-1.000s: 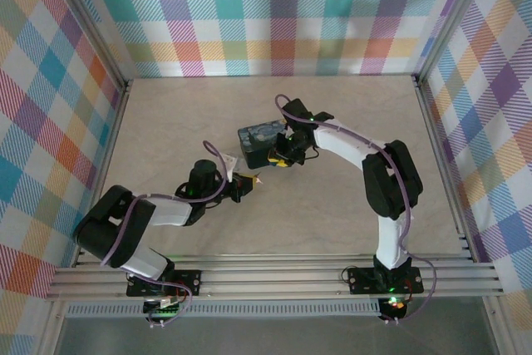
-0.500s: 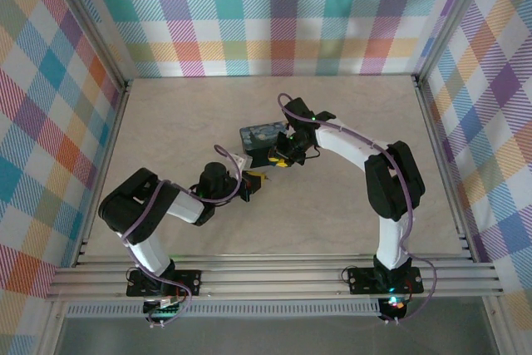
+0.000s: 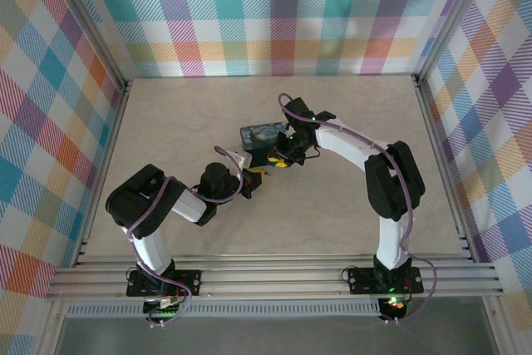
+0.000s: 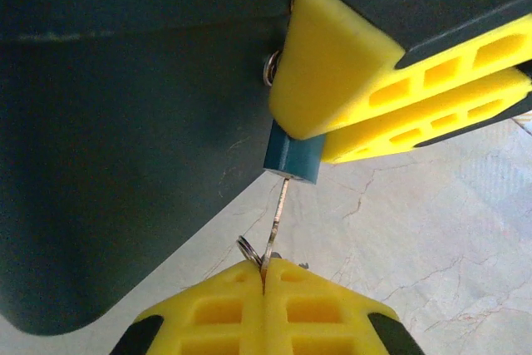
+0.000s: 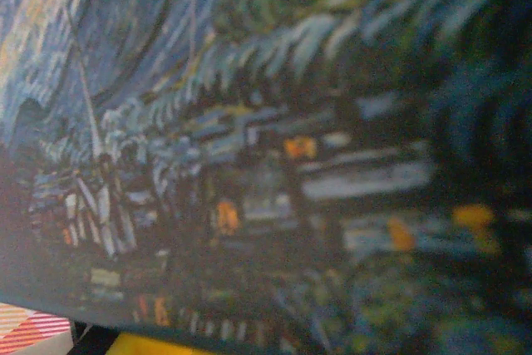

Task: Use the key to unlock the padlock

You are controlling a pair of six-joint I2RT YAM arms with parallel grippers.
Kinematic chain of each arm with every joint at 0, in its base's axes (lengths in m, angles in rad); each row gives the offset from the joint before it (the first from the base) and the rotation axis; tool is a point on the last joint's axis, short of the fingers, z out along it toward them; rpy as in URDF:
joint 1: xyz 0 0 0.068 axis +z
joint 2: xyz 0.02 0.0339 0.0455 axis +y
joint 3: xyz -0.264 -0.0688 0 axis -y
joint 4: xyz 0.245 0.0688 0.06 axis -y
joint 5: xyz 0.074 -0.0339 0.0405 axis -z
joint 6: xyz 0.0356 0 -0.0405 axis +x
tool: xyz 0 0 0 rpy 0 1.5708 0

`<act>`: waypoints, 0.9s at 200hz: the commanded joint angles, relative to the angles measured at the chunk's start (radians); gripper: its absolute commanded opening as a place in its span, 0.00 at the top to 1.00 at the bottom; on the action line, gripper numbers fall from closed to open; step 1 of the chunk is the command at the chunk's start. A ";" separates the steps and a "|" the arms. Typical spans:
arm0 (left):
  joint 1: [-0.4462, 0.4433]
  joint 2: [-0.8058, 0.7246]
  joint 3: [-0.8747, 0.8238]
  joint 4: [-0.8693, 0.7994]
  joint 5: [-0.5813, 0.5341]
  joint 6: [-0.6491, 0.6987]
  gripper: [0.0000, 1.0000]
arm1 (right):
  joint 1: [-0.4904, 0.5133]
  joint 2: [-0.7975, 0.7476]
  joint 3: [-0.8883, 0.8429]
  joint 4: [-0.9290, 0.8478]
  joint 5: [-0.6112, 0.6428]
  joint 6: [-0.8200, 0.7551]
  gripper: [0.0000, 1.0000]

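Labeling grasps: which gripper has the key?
The left gripper, shut on the key at its ring end; the right gripper clamps the blue padlock instead.

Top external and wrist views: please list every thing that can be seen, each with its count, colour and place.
case: one, dark blue with a painted print, middle of the table
padlock: one, blue, beside the case
key: one, silver, upright below the padlock, tip at its underside
key ring: one, silver, at the key's head
table: one, beige marbled, under everything
walls: three, multicoloured plaid, around the table
left gripper: one, yellow jaws shut on the key
right gripper: one, yellow jaws shut on the padlock
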 commanded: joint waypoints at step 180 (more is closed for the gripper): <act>-0.023 0.060 0.013 0.175 -0.027 -0.049 1.00 | -0.004 -0.016 -0.009 0.013 -0.077 0.042 1.00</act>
